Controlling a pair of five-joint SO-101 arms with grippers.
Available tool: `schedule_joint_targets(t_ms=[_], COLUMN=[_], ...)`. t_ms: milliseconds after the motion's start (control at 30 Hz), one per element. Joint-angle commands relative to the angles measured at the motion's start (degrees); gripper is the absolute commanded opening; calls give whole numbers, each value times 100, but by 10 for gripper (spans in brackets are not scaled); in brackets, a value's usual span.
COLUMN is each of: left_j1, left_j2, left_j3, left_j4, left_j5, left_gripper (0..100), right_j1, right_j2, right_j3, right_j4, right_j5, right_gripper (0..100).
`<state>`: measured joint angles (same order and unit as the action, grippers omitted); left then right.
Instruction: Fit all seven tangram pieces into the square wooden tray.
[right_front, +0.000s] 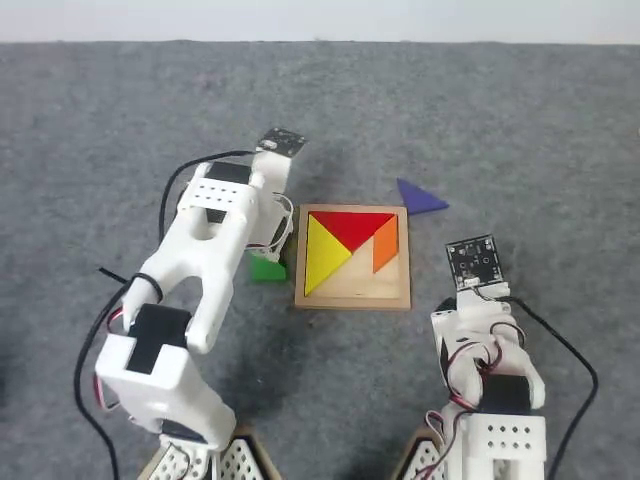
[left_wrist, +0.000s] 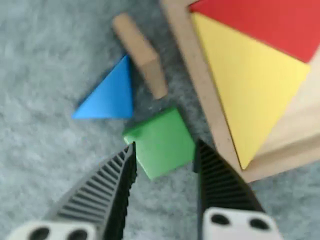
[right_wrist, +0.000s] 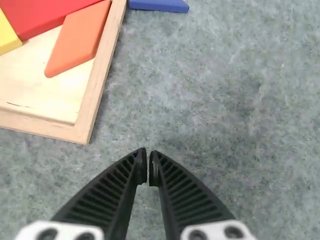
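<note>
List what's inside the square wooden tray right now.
Three pieces lie in the square wooden tray: a red triangle, a yellow triangle and an orange parallelogram. Its remaining floor is bare wood. The floor under the pieces is covered.

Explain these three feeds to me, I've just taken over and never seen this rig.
Two small robot arms sit side by side on grey carpet. The high view looks down on both; the other two come from wrist cameras. The wooden tray holds a red triangle, a yellow triangle and an orange piece. Outside lie a green square, light blue triangle, tan piece and dark blue triangle. The left claw stands open around the green square; the right claw is shut, empty, over carpet.
</note>
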<state>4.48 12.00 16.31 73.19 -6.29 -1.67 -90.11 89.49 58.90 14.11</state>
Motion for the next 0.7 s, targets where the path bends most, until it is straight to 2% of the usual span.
schedule_joint_targets(t_ms=[0,200,400,667], left_j1=[-281,-484,-484,-26], left_j2=[-97,-35,-97,-202], left_j3=[-57,13,31,-558], left_j4=[141,105,-299,-721], left_j5=[404,536,712,826], left_gripper=[238,242,242,240], right_j1=[-57,-57,-57,-57], right_j2=[-92,-92,-92,-92], right_j3=[-53,-53,-53,-53], right_j4=[13,13,13,13], right_j5=[53,53,53,53], right_gripper=[16,16,16,16])
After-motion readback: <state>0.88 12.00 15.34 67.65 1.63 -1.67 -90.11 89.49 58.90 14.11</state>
